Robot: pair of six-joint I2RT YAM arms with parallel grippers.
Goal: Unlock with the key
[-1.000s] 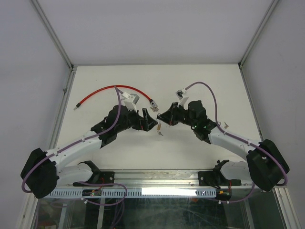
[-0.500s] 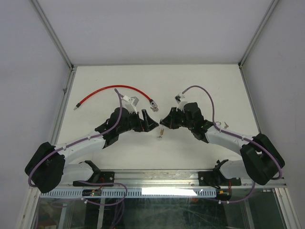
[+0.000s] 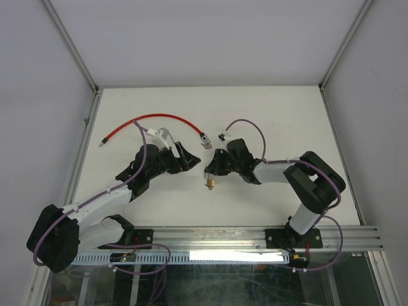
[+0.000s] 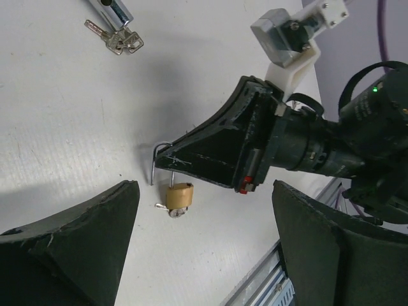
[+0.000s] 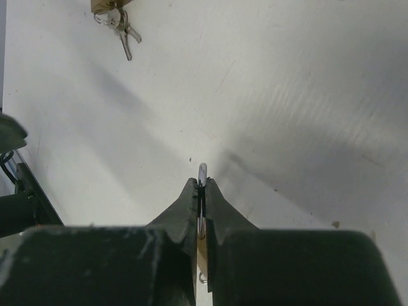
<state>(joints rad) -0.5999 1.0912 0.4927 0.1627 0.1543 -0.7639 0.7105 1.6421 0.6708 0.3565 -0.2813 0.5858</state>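
As it's pinched, brass padlock (image 4: 180,194), silver shackle (image 4: 153,164)

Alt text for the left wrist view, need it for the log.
The right tool, shut, pinches the steel shackle of a small brass padlock over the white table. The black fingers of the left tool frame the bottom corners, wide apart; a bunch of keys lies at top left.
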